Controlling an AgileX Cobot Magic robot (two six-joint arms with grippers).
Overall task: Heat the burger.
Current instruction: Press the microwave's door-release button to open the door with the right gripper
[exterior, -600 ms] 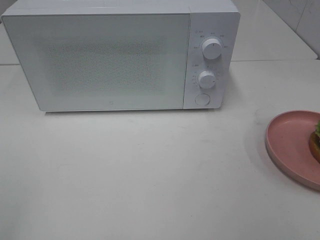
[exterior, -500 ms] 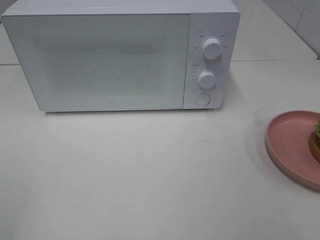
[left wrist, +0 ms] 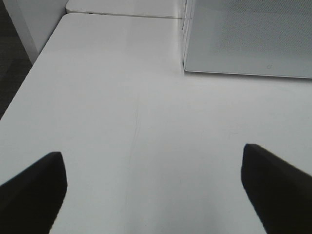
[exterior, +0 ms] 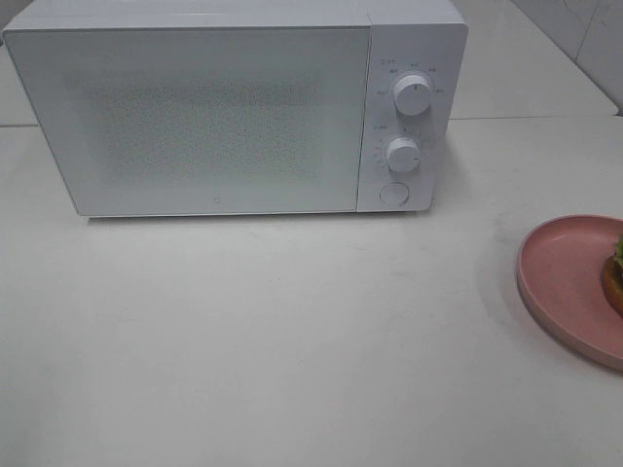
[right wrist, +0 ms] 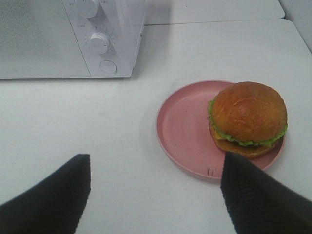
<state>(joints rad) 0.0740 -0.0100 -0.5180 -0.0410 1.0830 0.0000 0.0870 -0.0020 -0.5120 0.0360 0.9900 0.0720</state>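
Note:
The burger, with a glossy brown bun and green lettuce, sits on a round pink plate; in the exterior high view only its edge shows at the right border on the plate. A white microwave stands at the back with its door shut. My right gripper hovers open over the table, short of the plate, nothing between its fingers. My left gripper is open above bare table, near the microwave's front left corner. Neither gripper shows in the exterior high view.
Two white knobs and a round button sit on the microwave's right panel. The table's left edge drops off beside the left gripper. A tiled wall rises at the back right.

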